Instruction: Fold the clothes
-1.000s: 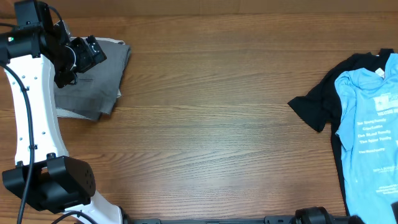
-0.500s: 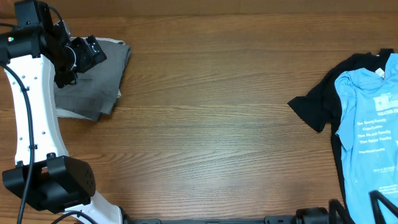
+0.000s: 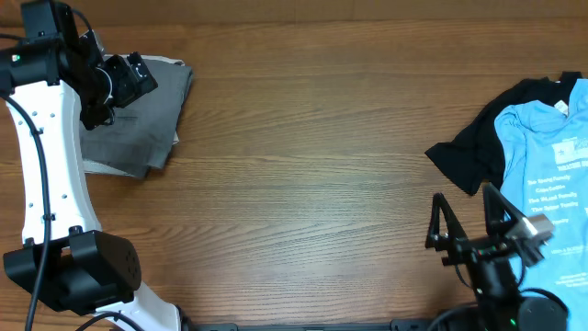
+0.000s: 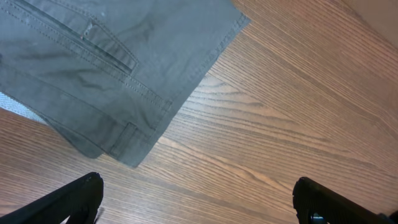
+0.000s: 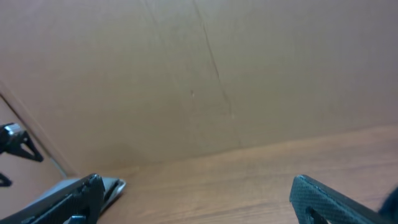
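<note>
The grey shorts lie folded at the table's far left, their welt pocket showing in the left wrist view. My left gripper hovers over their top edge, open and empty. A light blue printed T-shirt lies spread on a black garment at the right edge. Just in front of them, my right gripper is raised near the table's front edge. It is open, holds nothing and faces the far side of the table.
A pale cloth edge peeks out under the grey shorts. The left arm's white links run down the left side to its base. A plain brown wall stands behind the wooden table.
The right arm has come down and forward from the front edge into the overhead view, beside the T-shirt. The left arm and the clothes have not moved.
</note>
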You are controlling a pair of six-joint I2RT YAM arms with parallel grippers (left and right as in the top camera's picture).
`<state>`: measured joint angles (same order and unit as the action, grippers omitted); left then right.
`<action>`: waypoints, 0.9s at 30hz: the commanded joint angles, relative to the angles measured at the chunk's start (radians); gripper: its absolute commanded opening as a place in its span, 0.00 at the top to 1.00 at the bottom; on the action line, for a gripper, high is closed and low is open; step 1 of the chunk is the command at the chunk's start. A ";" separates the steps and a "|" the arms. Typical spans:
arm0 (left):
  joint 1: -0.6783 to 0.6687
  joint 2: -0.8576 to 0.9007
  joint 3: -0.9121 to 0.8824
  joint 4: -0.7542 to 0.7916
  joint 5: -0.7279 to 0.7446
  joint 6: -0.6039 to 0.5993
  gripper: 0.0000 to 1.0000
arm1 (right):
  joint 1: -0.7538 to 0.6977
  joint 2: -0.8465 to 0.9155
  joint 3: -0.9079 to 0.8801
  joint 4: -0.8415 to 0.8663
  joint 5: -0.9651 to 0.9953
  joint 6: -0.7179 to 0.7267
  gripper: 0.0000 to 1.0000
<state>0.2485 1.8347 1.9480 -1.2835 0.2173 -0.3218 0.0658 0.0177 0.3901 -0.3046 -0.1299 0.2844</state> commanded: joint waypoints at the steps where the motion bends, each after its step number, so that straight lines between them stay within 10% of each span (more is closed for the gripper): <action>1: -0.006 0.005 -0.002 0.002 0.012 0.004 0.00 | -0.004 -0.014 -0.123 0.112 0.009 -0.004 0.00; 27: -0.006 0.005 -0.002 0.002 0.012 0.004 0.00 | -0.005 -0.014 -0.382 0.289 0.093 -0.005 0.00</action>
<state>0.2485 1.8347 1.9480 -1.2831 0.2176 -0.3218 0.0658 0.0147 0.0185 -0.0017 -0.0601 0.2840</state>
